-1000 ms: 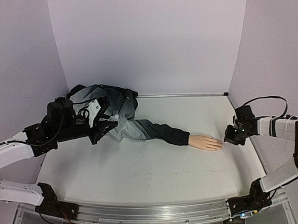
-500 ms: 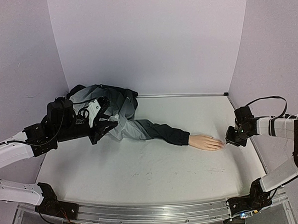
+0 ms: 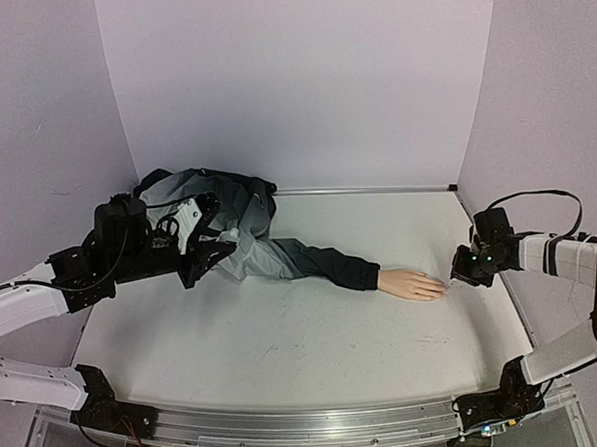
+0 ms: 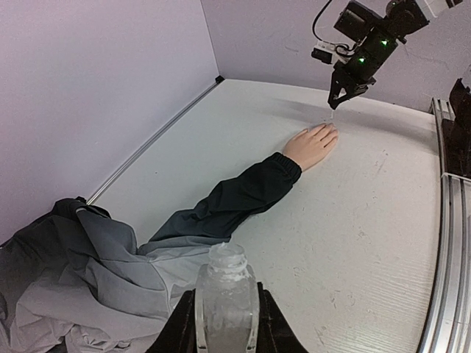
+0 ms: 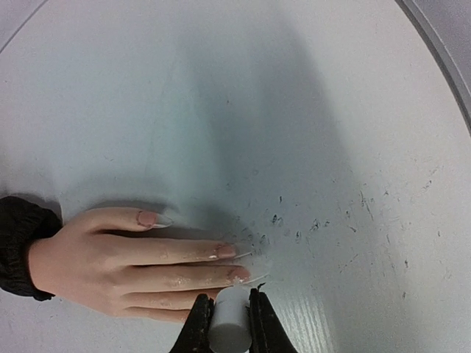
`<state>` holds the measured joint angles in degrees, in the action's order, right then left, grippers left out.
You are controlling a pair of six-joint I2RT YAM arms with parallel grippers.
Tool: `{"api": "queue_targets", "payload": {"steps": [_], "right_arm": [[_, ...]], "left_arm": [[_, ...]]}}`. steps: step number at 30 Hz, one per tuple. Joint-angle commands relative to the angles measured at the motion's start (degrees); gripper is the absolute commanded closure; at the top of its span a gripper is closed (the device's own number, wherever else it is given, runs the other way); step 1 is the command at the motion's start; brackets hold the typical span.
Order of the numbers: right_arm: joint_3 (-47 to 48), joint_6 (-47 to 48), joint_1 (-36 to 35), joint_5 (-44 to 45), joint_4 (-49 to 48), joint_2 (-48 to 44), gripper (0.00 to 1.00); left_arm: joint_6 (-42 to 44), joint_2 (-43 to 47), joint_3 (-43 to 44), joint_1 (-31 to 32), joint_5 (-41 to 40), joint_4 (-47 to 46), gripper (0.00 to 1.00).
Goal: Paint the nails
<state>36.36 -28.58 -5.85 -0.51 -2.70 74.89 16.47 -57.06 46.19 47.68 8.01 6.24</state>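
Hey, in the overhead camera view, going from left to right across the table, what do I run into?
Left claw, shut on the bottle → dark jacket sleeve → mannequin hand → right claw, shut on the white cap.

Plain pale lilac walls enclose a white table on three sides. Small dark scuffs mark its surface. A metal rail runs along the near edge under even light.
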Motion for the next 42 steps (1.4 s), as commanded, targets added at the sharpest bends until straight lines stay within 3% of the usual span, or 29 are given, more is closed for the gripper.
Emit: {"api": "queue_targets", "payload": {"steps": [1,15,24,30,42], "right_arm": [[0.7,1.4,-0.4,-2.7,-1.0,1.7,1.00],[1.1,-3.5,-0.4,7.7,4.6,2.0,1.00],[0.4,-1.0,-0.5,1.6,0.6,-0.9,1.00],[0.3,-1.0,-0.5,-1.1,-1.2,2.3,1.00],[1.2,-3.8,-0.5,5.1,1.5,5.2,1.00]], "left_arm": [[-0.7,0.9,3.7,0.0,0.9,-1.7,1.00],[-0.5,1.1,3.7,0.0,0.7,-1.6,1.00],[-0.6,0.8,3.8,0.0,0.8,-1.5,1.00],[-0.6,0.8,3.8,0.0,0.7,-1.5,1.00],[-0.4,1.2,3.7,0.0,0.5,-1.5,1.00]]}}
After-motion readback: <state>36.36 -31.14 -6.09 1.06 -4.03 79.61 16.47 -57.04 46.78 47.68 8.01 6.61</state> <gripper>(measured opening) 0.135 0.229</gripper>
